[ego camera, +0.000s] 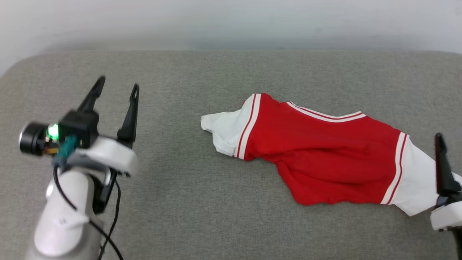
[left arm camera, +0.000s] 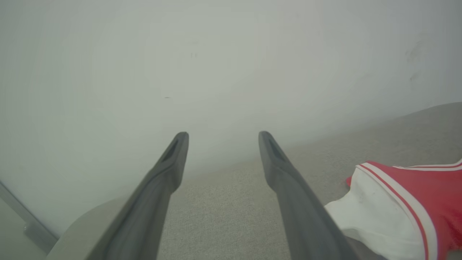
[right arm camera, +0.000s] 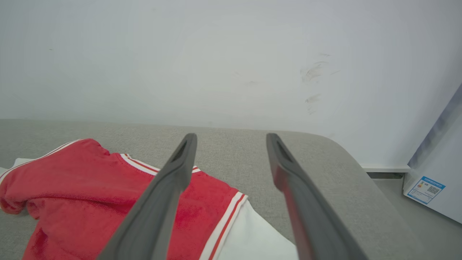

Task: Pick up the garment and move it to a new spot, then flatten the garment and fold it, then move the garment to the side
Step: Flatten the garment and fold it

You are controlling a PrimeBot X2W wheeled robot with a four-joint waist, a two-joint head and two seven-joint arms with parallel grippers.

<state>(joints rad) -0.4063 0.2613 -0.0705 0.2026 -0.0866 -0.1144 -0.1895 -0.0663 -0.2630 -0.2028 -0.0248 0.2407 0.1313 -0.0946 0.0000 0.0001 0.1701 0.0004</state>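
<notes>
At the lower left of the head view the pale forearm (ego camera: 61, 216) is rising from the bottom edge. It is carrying the left gripper (ego camera: 119, 82), whose two dark fingers are standing wide apart with nothing between them, over bare grey upholstery (ego camera: 187, 209). At the lower right edge one dark finger (ego camera: 442, 162) of the right gripper (right arm camera: 231, 136) is showing in front of a white sleeve of the garment (ego camera: 317, 155). In the right wrist view these jaws are also gaping wide and gripping nothing, and they are hovering clear of the cloth. The garment is lying rumpled on the upholstery, right of centre and well apart from the left gripper. Its red body is running across the frame, with one white sleeve pointing toward the middle and the other reaching the right edge. Beyond it the upholstery is running back to a rounded far edge, and a pale wall (ego camera: 231, 21) is rising behind. At the right edge of the right wrist view a white cabinet (right arm camera: 438, 180) with a blue label is standing on the floor.
</notes>
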